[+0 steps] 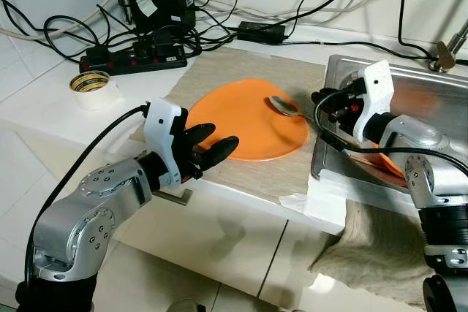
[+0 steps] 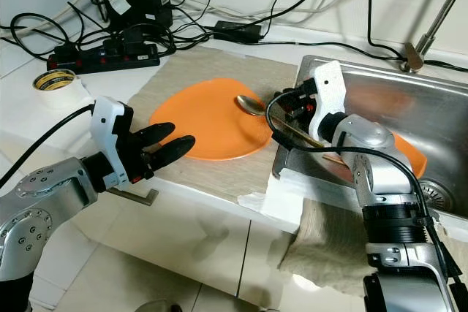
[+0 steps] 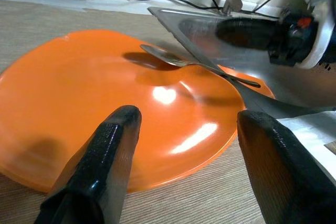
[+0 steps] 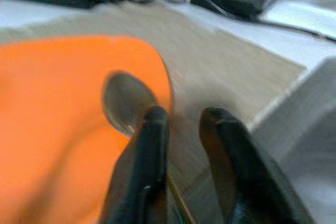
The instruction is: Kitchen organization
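White countertop is carrying a beige mat with an orange plate. Right gripper is open at the spoon handle, bowl resting on the plate's right edge. Left gripper, fingers spread wide, is hovering at the plate's near-left rim.

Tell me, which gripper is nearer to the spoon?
Right. The right gripper is at the spoon handle; the left gripper hovers open at the orange plate near edge.
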You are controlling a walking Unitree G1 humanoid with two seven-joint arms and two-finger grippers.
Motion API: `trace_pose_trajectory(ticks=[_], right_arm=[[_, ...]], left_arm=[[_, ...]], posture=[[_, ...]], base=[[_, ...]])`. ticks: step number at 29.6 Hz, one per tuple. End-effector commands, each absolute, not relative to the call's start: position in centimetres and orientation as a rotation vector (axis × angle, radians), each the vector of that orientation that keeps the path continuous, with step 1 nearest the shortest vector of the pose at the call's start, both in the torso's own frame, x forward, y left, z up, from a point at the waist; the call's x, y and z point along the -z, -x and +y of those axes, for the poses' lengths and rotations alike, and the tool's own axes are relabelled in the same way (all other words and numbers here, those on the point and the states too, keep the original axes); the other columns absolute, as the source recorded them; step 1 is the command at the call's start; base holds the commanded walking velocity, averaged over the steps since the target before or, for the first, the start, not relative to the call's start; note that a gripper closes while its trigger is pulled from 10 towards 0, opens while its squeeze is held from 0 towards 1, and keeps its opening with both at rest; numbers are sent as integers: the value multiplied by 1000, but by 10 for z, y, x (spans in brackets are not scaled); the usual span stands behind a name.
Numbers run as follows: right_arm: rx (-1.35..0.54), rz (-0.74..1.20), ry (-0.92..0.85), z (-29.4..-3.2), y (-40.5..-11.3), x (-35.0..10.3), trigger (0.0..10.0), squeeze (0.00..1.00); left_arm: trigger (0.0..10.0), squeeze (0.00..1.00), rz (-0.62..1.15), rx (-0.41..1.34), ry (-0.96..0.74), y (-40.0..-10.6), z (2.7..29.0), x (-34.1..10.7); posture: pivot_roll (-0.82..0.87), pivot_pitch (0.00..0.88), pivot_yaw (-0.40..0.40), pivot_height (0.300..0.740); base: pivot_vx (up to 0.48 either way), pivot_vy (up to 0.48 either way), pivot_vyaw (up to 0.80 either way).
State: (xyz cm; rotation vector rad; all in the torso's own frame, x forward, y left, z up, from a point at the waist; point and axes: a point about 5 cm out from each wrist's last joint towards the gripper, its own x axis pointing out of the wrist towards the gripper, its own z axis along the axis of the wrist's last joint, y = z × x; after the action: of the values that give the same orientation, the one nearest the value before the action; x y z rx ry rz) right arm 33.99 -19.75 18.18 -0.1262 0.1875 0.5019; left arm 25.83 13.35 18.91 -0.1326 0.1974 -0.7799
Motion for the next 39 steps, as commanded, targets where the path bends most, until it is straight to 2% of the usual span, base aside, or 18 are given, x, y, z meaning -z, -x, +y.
trace_pose_trajectory(ticks=[1, 28, 29, 30, 39], right_arm=[[-457, 182, 162, -203, -343, -184, 10000, 1000], [-442, 162, 227, -207, -349, -182, 10000, 1000], [-451, 178, 240, -207, -348, -180, 10000, 341], [-458, 194, 257, -206, -348, -178, 10000, 0], [-493, 234, 311, -207, -347, -174, 10000, 0]], left_arm=[[10000, 0, 208, 782, 130, -259, 132, -189], [10000, 0, 211, 771, 143, -259, 130, -188], [10000, 0, 211, 770, 145, -259, 130, -188], [10000, 0, 211, 769, 147, -259, 130, -188], [10000, 0, 211, 764, 155, -259, 130, -188]], posture=[[28, 0, 10, 740], [34, 0, 4, 740], [34, 0, 4, 740], [34, 0, 3, 740], [36, 0, 3, 740]], base=[[0, 0, 0], [0, 0, 0], [0, 0, 0], [0, 0, 0], [0, 0, 0]])
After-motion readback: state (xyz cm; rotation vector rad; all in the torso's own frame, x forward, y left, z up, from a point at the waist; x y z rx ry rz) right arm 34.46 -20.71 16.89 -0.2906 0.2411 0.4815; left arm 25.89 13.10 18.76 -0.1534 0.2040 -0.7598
